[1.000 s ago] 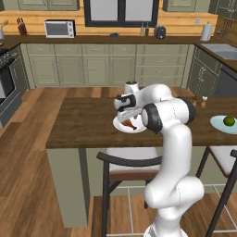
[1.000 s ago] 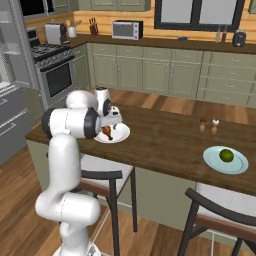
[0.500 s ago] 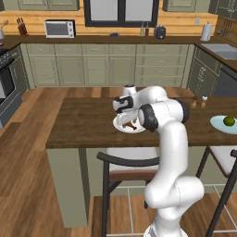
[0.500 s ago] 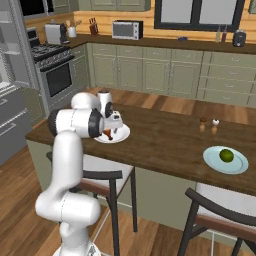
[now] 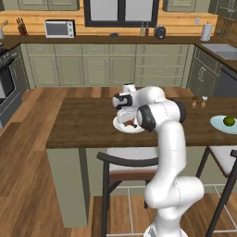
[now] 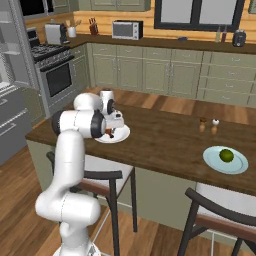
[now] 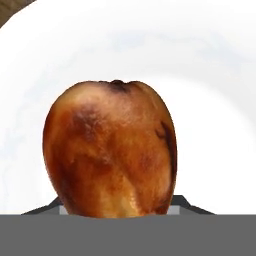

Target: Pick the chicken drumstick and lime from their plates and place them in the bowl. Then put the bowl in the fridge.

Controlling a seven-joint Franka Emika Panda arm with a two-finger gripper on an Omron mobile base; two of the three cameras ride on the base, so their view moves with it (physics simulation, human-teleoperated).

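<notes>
The tool has dropped onto the white plate and its jaws are drawing in around the chicken drumstick, which lies between them on the plate (whether the grip has seated I cannot tell). The lime sits far off along the bench, so the first pick looks under way

Bare countertop lay open between white plate and lime plate; two small shakers stood behind, near far edge.
</notes>
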